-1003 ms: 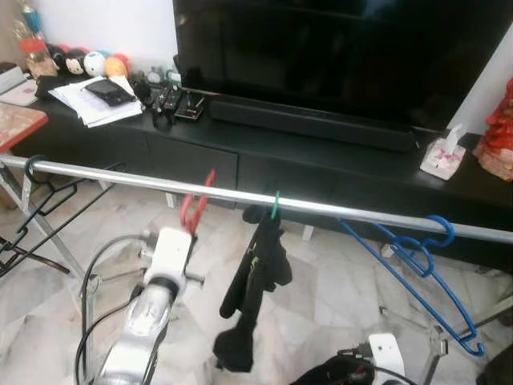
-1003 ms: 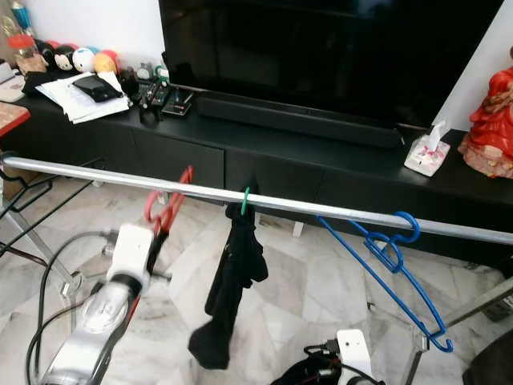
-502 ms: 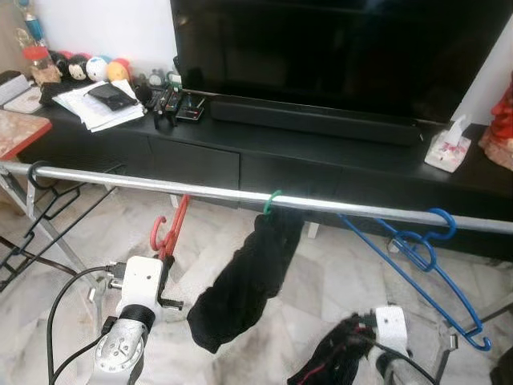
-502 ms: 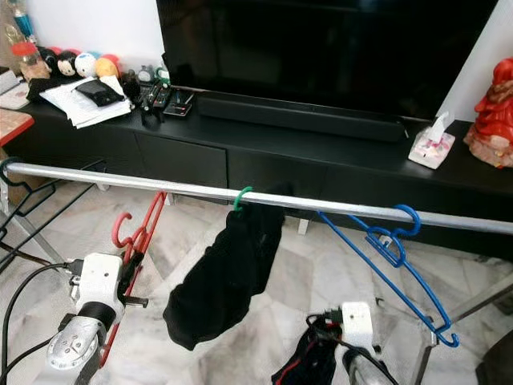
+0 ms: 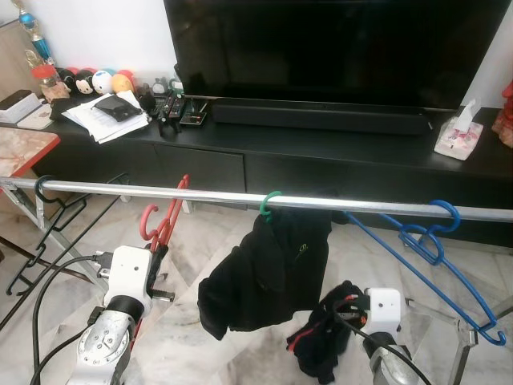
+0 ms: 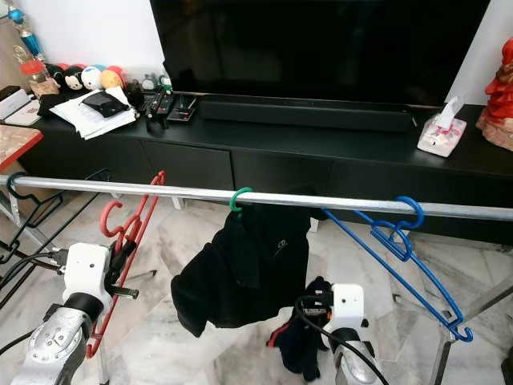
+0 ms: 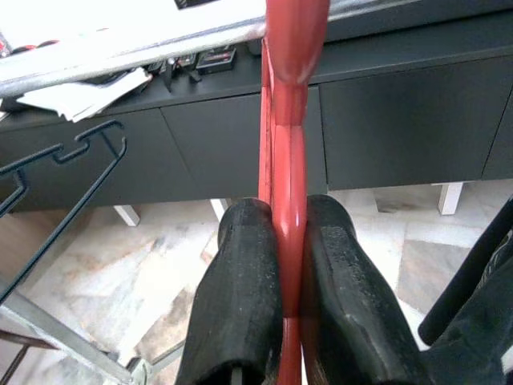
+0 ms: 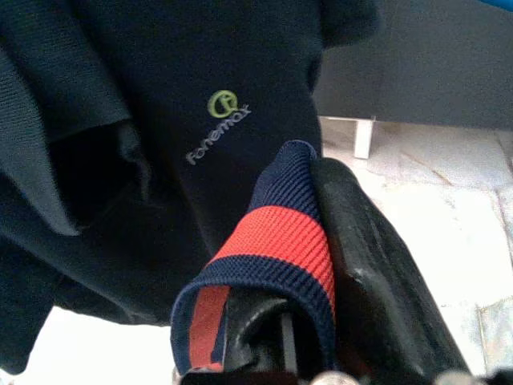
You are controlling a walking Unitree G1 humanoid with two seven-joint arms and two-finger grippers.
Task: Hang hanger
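My left gripper point(image 7: 288, 218) is shut on a red hanger point(image 5: 166, 221), pinching its flat stem. The hanger rises to the left of the green hook, its upper end at the silver rail point(image 5: 200, 194) and its hook point(image 5: 147, 220) hanging just below. A black shirt point(image 5: 268, 265) hangs from the rail on a green hanger point(image 5: 271, 204). Low beside it, my right gripper point(image 5: 341, 314) is shut on a dark garment point(image 5: 321, 341). Its navy and red striped cuff point(image 8: 272, 241) lies against one black finger point(image 8: 365, 249).
A blue hanger point(image 5: 437, 245) hangs on the rail at the right, a black wire hanger point(image 5: 50, 210) at the far left. Behind the rail stands a black TV cabinet point(image 5: 321, 152) with a TV, papers and a tissue box. The rack's legs stand on the marble floor.
The view has shifted. My left gripper rose a little with the red hanger, and its upper end is now at the rail. The right gripper rose with the dark garment, and the shirt swung.
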